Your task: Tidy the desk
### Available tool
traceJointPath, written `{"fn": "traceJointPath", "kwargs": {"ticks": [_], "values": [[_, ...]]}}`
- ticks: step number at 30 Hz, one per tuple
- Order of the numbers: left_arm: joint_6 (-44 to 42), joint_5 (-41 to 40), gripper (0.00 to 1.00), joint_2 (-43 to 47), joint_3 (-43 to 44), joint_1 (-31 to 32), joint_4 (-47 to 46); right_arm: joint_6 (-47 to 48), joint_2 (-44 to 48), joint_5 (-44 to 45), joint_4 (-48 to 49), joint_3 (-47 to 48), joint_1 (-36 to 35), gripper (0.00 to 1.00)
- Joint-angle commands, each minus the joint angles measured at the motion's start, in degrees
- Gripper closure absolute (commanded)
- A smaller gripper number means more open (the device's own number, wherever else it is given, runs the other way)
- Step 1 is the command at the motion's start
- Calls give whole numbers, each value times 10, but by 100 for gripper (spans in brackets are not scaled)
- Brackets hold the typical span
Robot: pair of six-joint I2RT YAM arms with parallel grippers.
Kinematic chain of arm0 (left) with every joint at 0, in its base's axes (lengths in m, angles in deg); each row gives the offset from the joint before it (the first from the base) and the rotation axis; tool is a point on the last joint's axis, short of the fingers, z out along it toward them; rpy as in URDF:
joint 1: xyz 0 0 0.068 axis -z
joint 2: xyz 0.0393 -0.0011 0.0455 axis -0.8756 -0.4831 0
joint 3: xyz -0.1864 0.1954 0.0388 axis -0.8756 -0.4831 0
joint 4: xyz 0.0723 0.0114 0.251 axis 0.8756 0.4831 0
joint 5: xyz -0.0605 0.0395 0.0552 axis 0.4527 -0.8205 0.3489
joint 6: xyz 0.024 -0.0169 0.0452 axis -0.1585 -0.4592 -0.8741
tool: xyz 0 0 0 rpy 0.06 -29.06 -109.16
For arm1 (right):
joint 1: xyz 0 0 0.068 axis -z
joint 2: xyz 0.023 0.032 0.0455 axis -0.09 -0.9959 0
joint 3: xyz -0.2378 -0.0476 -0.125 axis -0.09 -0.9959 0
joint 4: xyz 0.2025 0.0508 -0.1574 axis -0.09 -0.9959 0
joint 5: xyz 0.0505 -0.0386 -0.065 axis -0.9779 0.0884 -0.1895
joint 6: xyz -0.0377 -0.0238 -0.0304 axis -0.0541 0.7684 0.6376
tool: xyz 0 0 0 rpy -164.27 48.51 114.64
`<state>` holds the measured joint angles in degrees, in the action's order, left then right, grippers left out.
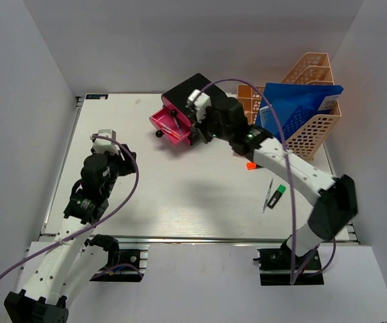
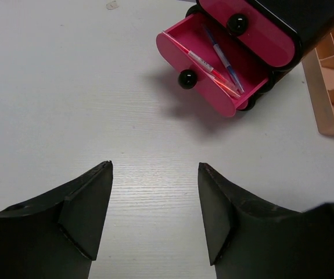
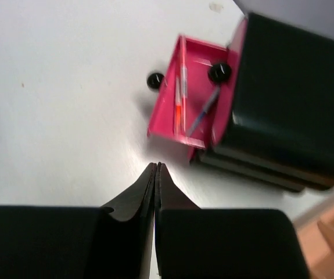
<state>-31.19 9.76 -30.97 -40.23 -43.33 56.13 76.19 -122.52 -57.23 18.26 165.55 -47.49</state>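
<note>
Drawer [image 2: 190, 36] stands open to take pens [image 2: 222, 58]; right end effector [image 3: 156, 168] hangs clenched and empty, left end effector [image 2: 154, 170] released above surface [image 2: 56, 87].

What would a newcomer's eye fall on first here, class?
The open pink drawer at the far middle of the desk, pens lying inside it. Next, the blue folder in the peach rack at the far right. The shut right gripper sits close by the drawer.
</note>
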Motion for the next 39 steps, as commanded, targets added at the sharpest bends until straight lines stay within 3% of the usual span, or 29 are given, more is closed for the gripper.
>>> {"fn": "traceJointPath", "kwargs": {"ticks": [1,2,5,7,10,11,12,13,15,16,23,39], "values": [[-4,19,31,11,-6,-2,-7,-22,74,39,-73,-93,32,100],[-4,23,45,15,-6,-2,-7,-22,94,59,-78,-121,38,100],[-5,36,70,22,-6,-2,-11,-34,204,75,-115,-216,111,100],[-7,41,75,24,-7,4,-11,-42,237,92,-140,-264,150,100],[-6,43,71,24,-5,9,-9,-45,280,107,-195,-307,186,100],[-7,48,68,25,-5,9,-10,-51,296,106,-205,-330,190,90],[-6,50,58,26,-5,9,-11,-54,300,107,-230,-338,194,80],[-5,50,52,26,-5,9,-11,-56,305,105,-241,-344,208,64],[-4,50,34,27,-4,9,-9,-62,318,105,-253,-364,216,51],[-3,49,31,29,-4,9,-9,-63,319,108,-256,-371,231,40],[-3,49,28,29,-6,9,-9,-78,231,96,-301,-347,273,46],[-3,55,27,41,-6,9,-12,-81,145,94,-261,-374,305,47]]}}
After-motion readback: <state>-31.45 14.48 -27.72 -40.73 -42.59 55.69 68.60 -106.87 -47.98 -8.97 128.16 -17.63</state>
